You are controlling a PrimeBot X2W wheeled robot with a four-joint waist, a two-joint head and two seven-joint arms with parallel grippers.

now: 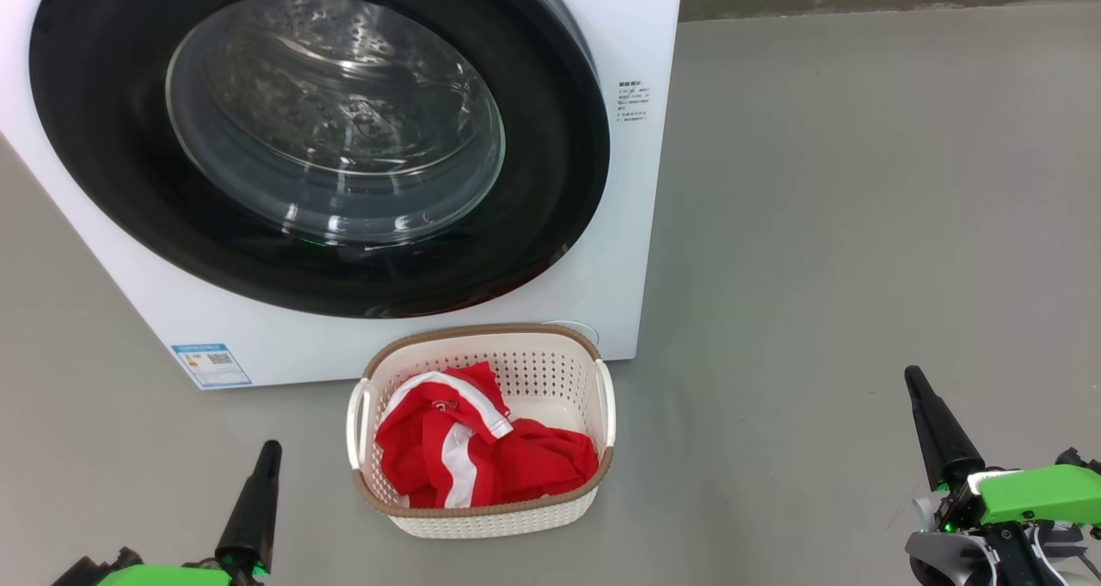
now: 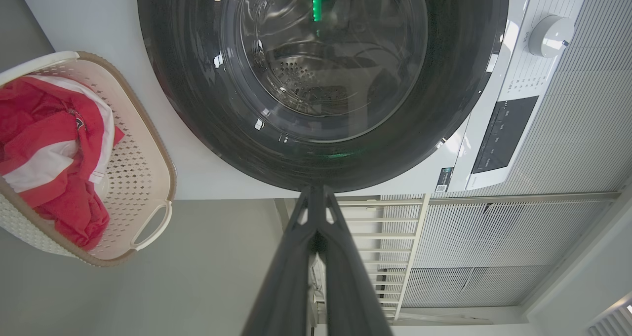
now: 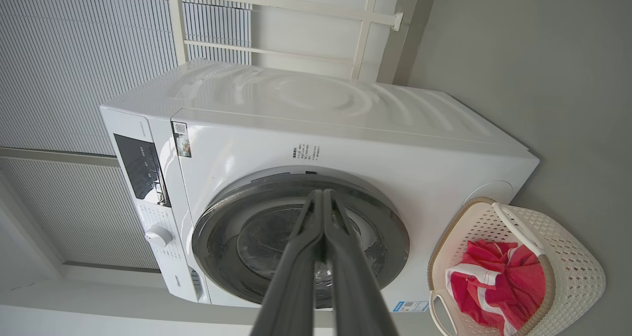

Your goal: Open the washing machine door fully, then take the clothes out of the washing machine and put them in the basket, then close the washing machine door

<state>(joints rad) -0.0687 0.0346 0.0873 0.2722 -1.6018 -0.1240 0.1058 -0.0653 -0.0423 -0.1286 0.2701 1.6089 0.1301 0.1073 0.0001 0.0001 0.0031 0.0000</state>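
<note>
Plainly, the washing machine door (image 1: 129, 181) is seen shut against the washing machine (image 1: 641, 35). The clothes (image 1: 482, 465) (red, white-striped) are heaped in the basket (image 1: 550, 371), which is set on the floor (image 1: 860, 225) just before it. The left gripper (image 1: 268, 457) and right gripper (image 1: 917, 388) are held empty, fingers pressed together.

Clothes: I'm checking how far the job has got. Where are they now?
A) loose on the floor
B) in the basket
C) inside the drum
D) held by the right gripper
B: the red clothes lie heaped inside the basket, which stands in front of the shut door.
</note>
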